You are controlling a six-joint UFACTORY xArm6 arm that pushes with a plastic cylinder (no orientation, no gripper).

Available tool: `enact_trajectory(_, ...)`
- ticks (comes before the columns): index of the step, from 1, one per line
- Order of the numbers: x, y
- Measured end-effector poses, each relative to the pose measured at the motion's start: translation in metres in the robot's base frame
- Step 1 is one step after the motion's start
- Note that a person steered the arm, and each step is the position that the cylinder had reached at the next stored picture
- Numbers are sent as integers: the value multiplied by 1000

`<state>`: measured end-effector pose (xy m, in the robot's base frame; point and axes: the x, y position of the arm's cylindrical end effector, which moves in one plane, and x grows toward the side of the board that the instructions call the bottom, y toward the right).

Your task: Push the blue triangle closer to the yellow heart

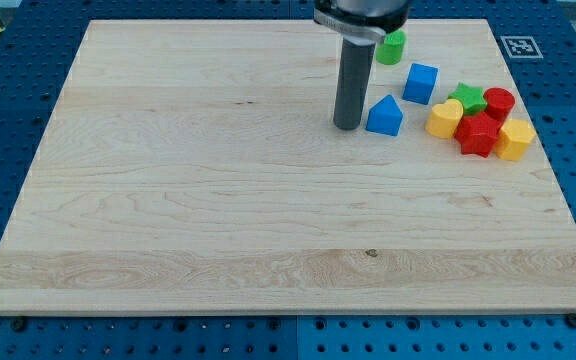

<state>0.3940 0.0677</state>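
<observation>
My tip [347, 126] is set just left of the blue triangle [385, 116]; bare wooden board [218, 200] lies between it and the yellow heart [444, 118]. No jaws are carried, nothing is held.

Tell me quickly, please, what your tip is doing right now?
My tip: no gripper, holding nothing; it sits just left of the blue triangle.

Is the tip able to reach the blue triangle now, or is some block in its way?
Probably yes. My tip stands just at the view's left of the blue triangle, with no block between them. The yellow heart lies on the triangle's far side.
</observation>
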Motion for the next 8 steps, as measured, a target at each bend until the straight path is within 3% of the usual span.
enact_trajectory(2,5,6)
enact_trajectory(5,15,71)
enact_trajectory(6,17,64)
enact_trajectory(8,25,-20)
